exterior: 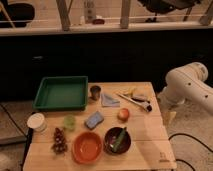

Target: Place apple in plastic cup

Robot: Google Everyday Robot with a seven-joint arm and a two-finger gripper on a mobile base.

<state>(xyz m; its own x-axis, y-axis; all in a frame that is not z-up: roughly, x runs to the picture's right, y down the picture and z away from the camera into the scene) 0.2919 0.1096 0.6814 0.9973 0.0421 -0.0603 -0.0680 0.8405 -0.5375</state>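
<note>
Red-orange apple (123,114) on wood surface (150,146) | green cup (69,122) left of apple | gripper (168,115) right of apple, grip state cannot tell

Matt pale wood table (145,145), glossy orange bowl (87,147), green plastic tray (60,94), jaws off table's right edge

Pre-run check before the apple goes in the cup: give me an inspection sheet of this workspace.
Surface: wooden table, crowded.
Job's things: apple right of centre; green cup at left, upright.
Clutter: tray, metal cup, cloth, sponge, grapes, orange bowl, dark bowl, white tub, utensils.
Claw: off the table's right edge, under the arm, apart from the apple.
Cables: black cable on floor, right.
Surroundings: railing behind.
</note>
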